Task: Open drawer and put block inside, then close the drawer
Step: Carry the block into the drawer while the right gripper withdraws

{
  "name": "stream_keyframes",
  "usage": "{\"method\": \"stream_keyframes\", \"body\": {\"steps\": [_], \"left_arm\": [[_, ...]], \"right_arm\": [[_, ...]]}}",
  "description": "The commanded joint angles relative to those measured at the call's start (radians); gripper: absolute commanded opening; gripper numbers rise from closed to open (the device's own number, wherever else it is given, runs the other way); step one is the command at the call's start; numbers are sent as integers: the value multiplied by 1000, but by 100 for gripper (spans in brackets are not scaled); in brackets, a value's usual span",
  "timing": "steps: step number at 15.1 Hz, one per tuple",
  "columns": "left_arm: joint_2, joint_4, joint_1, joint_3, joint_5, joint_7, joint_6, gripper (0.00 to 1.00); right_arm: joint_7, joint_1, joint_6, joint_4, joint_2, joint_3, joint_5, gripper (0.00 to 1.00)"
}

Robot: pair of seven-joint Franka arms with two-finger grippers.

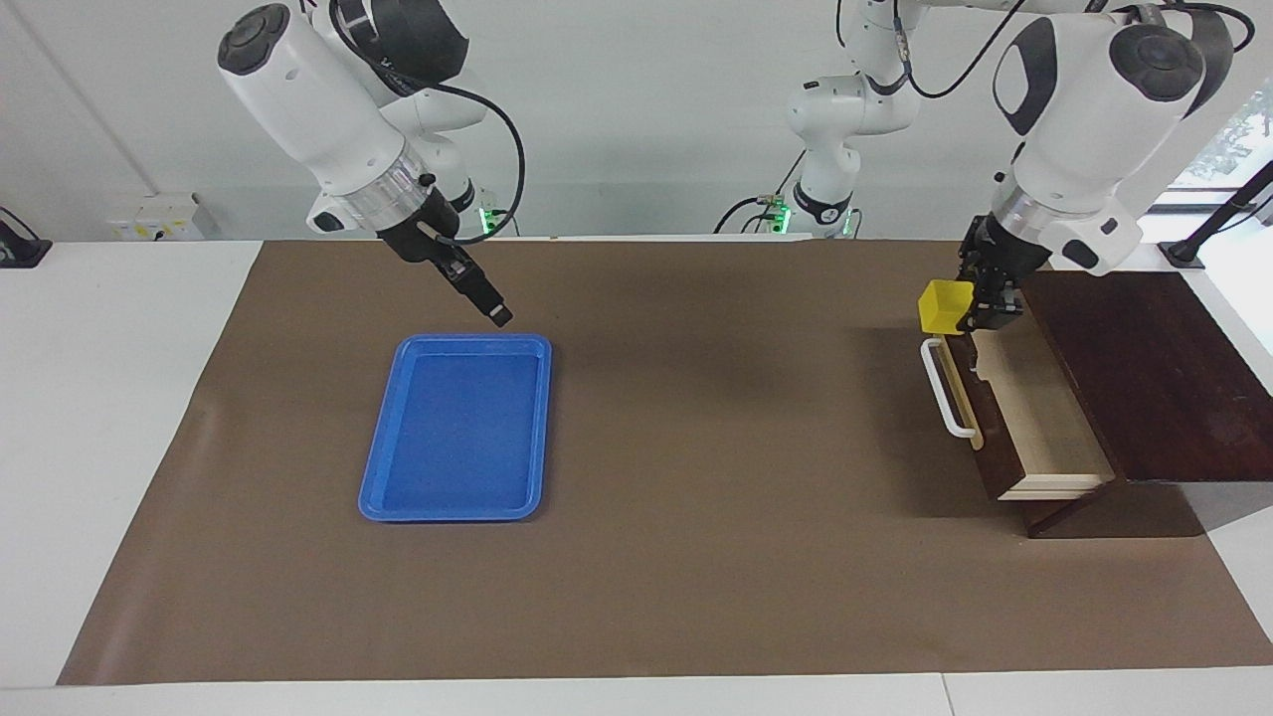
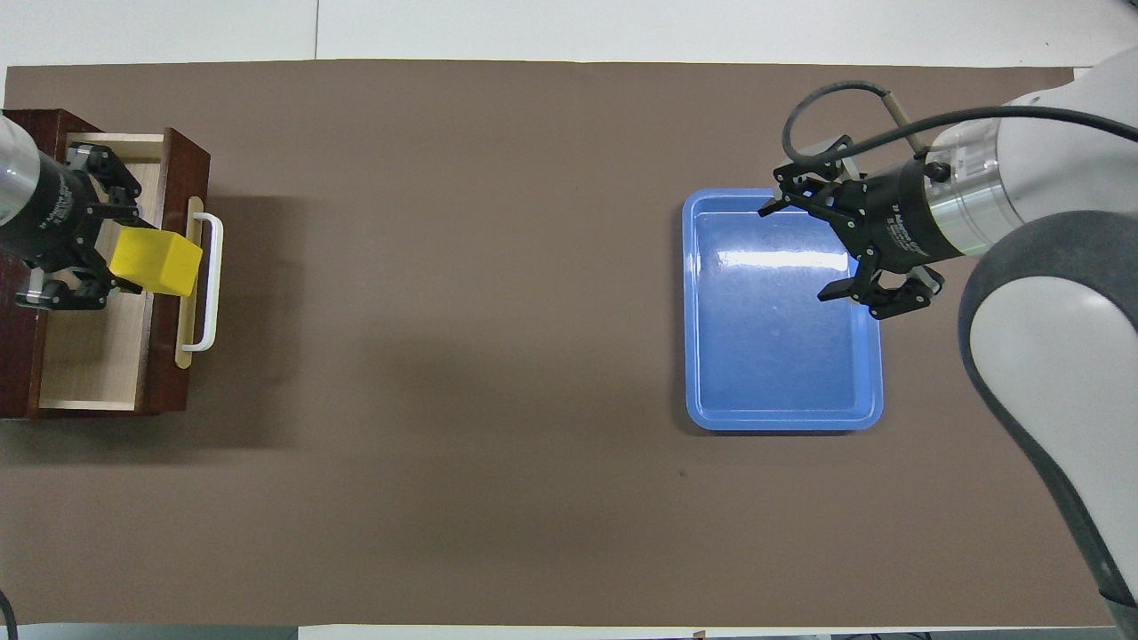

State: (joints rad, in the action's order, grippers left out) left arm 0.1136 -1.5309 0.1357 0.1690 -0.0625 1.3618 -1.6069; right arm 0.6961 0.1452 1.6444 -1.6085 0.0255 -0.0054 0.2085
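**Block in my grip, over the open drawer's front**

My left claw (image 1: 980, 298) is clamped on the block (image 1: 945, 306), at the right of the facing view, upper middle. It hangs above the drawer (image 1: 1034, 418), roughly over the front panel and the white handle (image 1: 945, 393); whether it has fully cleared the front edge I can't quite say, since the overhead view may be fooled by height.

The block looks to me like a small, rigid, light cube with smooth faces. Flat opposing sides are the right place to pinch it, and that seems to be how I have it, though it sits a little tilted. Smooth faces could slip, so I'd keep the squeeze firm until it's low inside the pale interior.

My right claw (image 2: 845, 244) hangs spread open over the blue tray (image 2: 782, 356), moving away to its side of the table.
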Motion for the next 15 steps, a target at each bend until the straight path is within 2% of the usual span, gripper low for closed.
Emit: {"method": "stream_keyframes", "body": {"steps": [1,4,6,8,9,15], "left_arm": [[-84,-168,73,14,-10,-70,-141,0],[-83,-224,105,12,-10,-90,-218,0],[-81,-270,108,12,-10,-87,-278,0],[-71,-288,110,12,-10,-76,-317,0],[-68,-299,117,12,-10,-76,-329,0],[-45,-327,134,12,-10,-67,-399,0]], "right_arm": [[-256,-47,-37,-4,-31,13,-96,100],[-565,-128,-60,8,-41,27,-182,100],[-703,-173,-80,39,-35,30,-199,100],[-803,-249,-138,67,-29,68,-210,100],[-808,-280,-156,70,-25,93,-213,100],[-684,-274,-138,-26,-70,88,-253,100]]}}
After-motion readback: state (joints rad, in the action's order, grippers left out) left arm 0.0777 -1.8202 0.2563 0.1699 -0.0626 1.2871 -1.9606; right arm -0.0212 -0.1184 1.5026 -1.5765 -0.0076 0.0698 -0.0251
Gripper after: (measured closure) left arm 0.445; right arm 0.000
